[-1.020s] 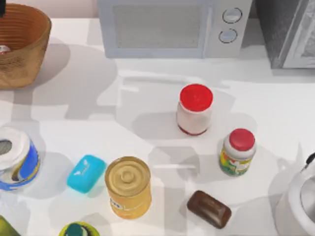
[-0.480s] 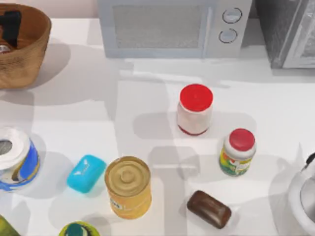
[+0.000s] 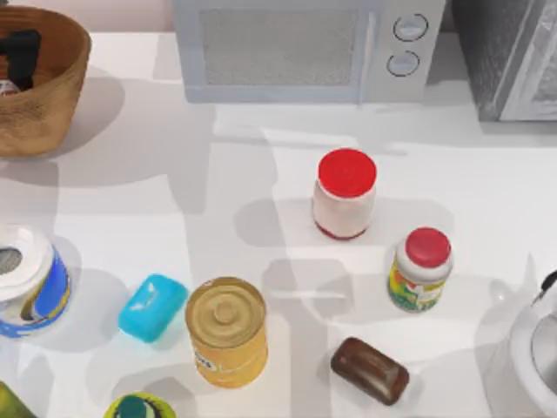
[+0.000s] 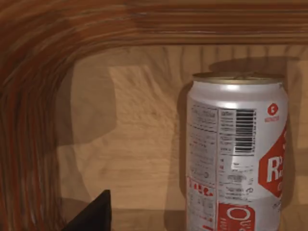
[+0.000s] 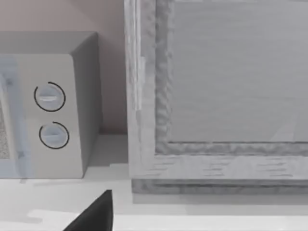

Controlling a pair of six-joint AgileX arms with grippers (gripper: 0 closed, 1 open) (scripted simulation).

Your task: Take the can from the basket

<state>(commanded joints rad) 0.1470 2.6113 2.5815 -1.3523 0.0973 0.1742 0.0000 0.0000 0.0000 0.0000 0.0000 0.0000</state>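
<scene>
**Left gripper inside the basket, beside the can**

Near edge of the counter [image 3: 261,174], left to right: a green item cut by the frame edge [image 3: 10,402]; a green-and-teal lid [image 3: 139,407]; a yellow-gold tin [image 3: 227,331], upright; a brown soap bar [image 3: 370,370]; a white kettle [image 3: 531,348] at the right edge.

Next row back: a blue-and-white paper roll at the left edge; a turquoise soap bar [image 3: 152,306] just beside the tin; a red-capped jar with a green-and-yellow label [image 3: 420,269].

Middle: a white jar with a red lid [image 3: 345,193], upright.

Far edge: a microwave [image 3: 305,48] with two dials; a grey appliance [image 3: 509,57] to its right.

Far left corner: the basket [image 3: 48,96], brown wicker. The left gripper [image 3: 19,57] is down inside it; whether its fingers are spread or closed cannot be told. The can [image 4: 236,154] lies on its side on the basket floor near the wall, silver with a red-and-white label; in the left wrist view one dark fingertip [image 4: 94,216] is beside it, apart from it.

Right arm: parked, its wrist camera facing the microwave and grey appliance, one dark fingertip [image 5: 94,216] in view; state of its fingers cannot be told.
</scene>
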